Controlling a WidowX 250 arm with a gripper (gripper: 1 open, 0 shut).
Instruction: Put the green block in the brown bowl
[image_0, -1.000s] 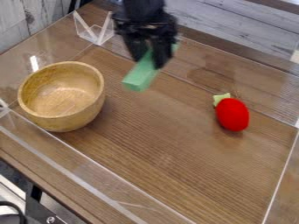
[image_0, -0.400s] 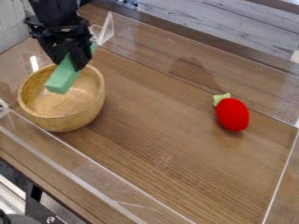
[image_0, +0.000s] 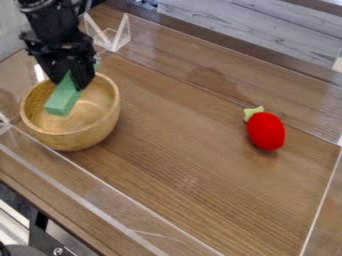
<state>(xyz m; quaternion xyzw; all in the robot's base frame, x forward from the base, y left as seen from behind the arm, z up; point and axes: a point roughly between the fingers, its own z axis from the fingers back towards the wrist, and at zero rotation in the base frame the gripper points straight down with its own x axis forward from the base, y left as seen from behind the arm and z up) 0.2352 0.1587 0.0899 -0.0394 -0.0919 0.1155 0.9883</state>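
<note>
The green block (image_0: 63, 97) hangs tilted, its lower end inside the rim of the brown bowl (image_0: 96, 125), over the bowl's left-centre. My black gripper (image_0: 66, 76) comes down from the top left and is shut on the block's upper end. Whether the block's lower tip touches the bowl's floor I cannot tell. The bowl is round, light wood with a thick rim, standing at the left of the wooden table.
A red strawberry-like toy (image_0: 266, 130) lies on the right of the table. Clear plastic walls (image_0: 160, 232) edge the table, with a clear bracket (image_0: 114, 35) at the back behind the gripper.
The gripper has carried the green block from the table's middle back leftward to over the bowl, then lowered it slightly into the bowl.
</note>
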